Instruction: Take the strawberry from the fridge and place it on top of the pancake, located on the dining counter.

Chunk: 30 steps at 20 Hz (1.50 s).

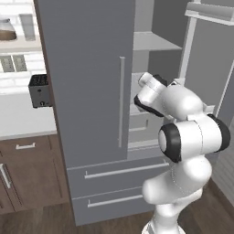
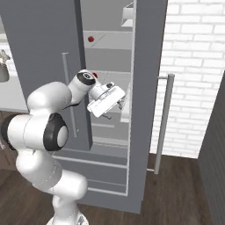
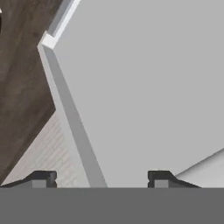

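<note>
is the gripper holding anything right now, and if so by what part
Nothing is held. The gripper is open inside the fridge, and in the hand view the gap between its fingertips holds only a bare pale grey panel.

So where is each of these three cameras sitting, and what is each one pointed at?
Left base view: behind the arm to its left, facing the fridge; arm at lower right.
Right base view: behind to its right, facing the open fridge; arm at lower left, end effector reaching inside.
Hand view: on the hand, looking along the fingertips at a grey fridge panel.
Both base views share fridge and arm.
</note>
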Available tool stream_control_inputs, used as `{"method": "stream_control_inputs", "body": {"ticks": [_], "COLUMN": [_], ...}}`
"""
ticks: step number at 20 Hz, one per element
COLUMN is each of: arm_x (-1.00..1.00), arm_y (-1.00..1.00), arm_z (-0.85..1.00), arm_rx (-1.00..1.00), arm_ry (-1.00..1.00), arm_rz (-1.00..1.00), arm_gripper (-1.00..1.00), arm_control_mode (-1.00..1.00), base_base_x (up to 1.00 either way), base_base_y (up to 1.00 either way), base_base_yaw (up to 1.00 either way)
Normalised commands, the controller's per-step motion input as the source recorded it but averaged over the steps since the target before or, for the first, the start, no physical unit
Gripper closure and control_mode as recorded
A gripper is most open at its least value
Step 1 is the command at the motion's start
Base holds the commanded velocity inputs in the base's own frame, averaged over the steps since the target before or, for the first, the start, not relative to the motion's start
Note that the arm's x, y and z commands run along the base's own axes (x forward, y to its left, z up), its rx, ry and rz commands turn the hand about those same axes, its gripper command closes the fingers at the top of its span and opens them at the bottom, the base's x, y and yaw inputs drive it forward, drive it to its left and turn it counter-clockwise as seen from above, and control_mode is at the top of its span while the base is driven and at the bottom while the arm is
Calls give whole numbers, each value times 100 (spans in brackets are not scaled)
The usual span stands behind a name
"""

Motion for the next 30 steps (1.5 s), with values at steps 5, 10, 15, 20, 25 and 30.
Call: {"method": "stream_control_inputs", "body": {"ticks": [5,10,15,20,25,30], "arm_x": [-36,-18,0,3,6,0], "arm_y": [49,92,86,52,21,48], "arm_z": [3,-2,0,6,42,86], "arm_rx": [0,16,53,62,44,15], "arm_ry": [-15,-8,-59,-91,-91,-51], "arm_rz": [10,13,-6,-25,-21,-21], "arm_gripper": [-100,-100,-100,-100,-100,-100], "arm_control_mode": [-100,-100,-100,-100,-100,-100], "base_base_x": [0,0,0,0,0,0], "base_base_y": [0,0,0,0,0,0], "base_base_yaw": [0,0,0,0,0,0]}}
